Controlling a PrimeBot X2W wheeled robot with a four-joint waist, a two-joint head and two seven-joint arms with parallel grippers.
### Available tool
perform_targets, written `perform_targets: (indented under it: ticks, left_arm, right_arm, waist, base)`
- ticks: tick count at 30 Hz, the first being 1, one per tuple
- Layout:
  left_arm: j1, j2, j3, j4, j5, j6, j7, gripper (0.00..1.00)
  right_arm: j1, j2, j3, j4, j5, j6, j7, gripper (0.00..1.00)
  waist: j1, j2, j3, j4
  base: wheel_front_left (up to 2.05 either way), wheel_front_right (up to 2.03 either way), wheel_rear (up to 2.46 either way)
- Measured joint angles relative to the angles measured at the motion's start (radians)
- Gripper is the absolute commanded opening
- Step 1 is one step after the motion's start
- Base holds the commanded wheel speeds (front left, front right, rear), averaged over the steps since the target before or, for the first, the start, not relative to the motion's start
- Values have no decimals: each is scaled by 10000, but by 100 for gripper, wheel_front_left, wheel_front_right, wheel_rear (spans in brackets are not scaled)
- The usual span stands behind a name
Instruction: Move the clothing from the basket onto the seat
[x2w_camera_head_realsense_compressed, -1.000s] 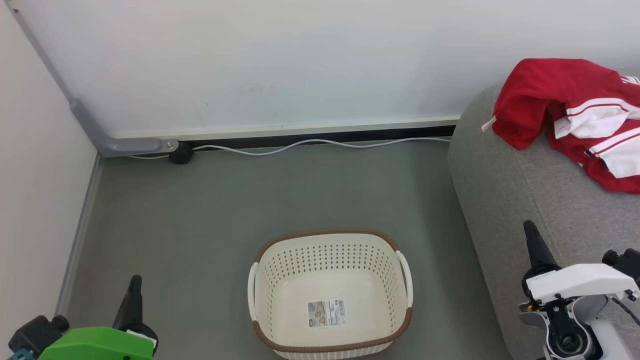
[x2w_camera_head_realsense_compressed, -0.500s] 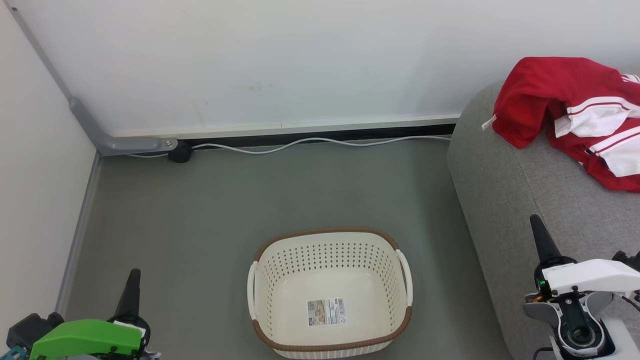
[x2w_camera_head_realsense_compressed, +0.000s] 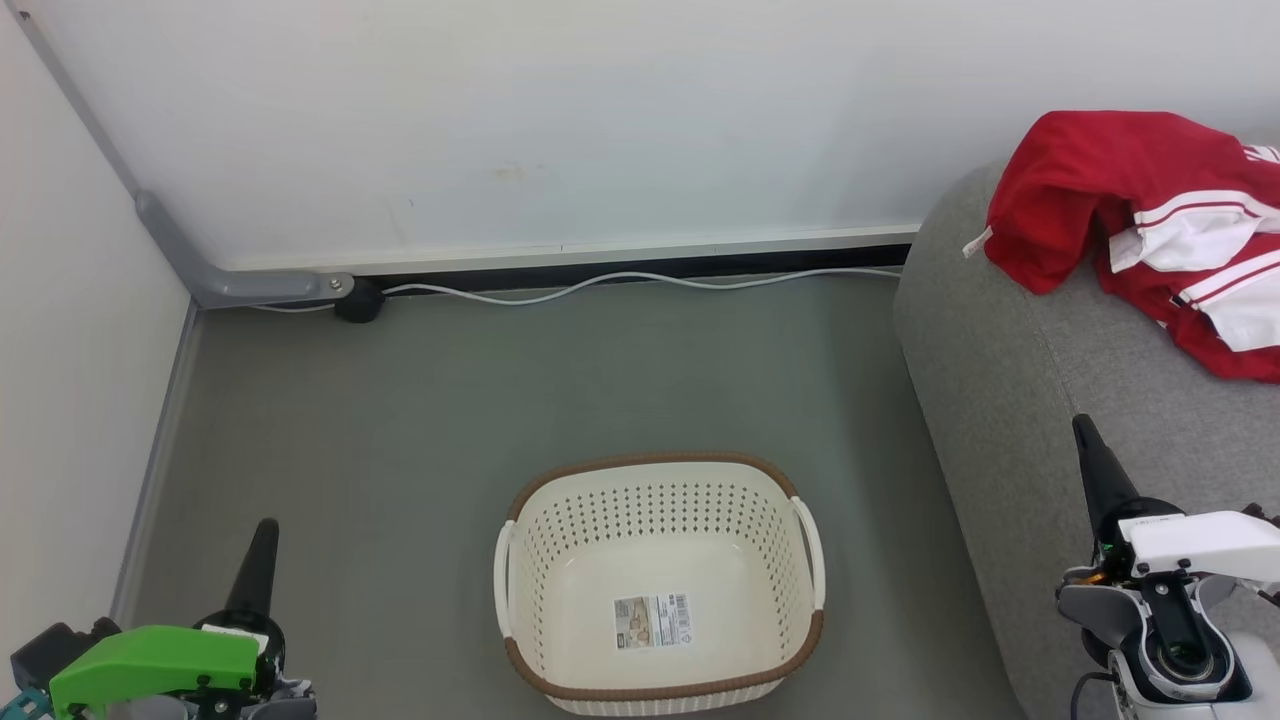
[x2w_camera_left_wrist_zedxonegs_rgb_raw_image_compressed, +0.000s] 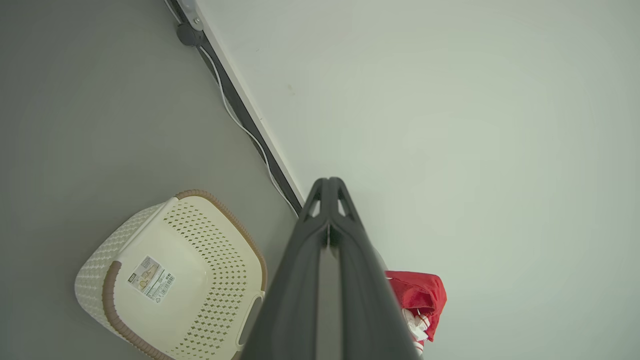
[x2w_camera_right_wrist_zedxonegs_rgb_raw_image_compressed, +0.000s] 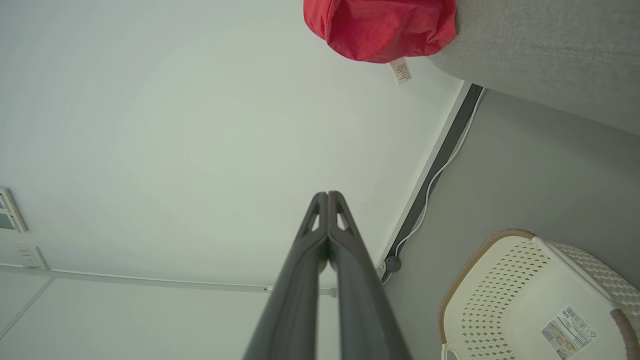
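Grey floor (x2w_camera_head_realsense_compressed: 450, 400) holds the basket (x2w_camera_head_realsense_compressed: 650, 515); my left jaws and right jaws point forward, pressed together; clothing (x2w_camera_head_realsense_compressed: 1080, 170) on the seat (x2w_camera_head_realsense_compressed: 1000, 380) is cut off.

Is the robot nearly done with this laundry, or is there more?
There is more. The cream-white perforated plastic basket holds just its label, and the red-and-white sports clothing lies on the light-grey fabric sofa. The left gripper and right gripper are shut on nothing. The clothing seems left to move.
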Motion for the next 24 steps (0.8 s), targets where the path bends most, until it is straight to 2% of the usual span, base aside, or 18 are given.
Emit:
perform_targets:
  ticks: [19, 24]
  left_arm:
    - [-626, -178, 382, 642, -2034, -470, 449, 0]
    - [-694, -198, 397, 686, -2159, -516, 504, 0]
  right_arm:
    - [-237, 215, -729, 81, 2385, 305, 685, 0]
    - [-257, 238, -750, 86, 2452, 307, 744, 0]
  waist:
    - [0, 0, 62, -14]
    - [0, 0, 62, -14]
  base:
    - [0, 0, 0]
    - [0, 0, 0]
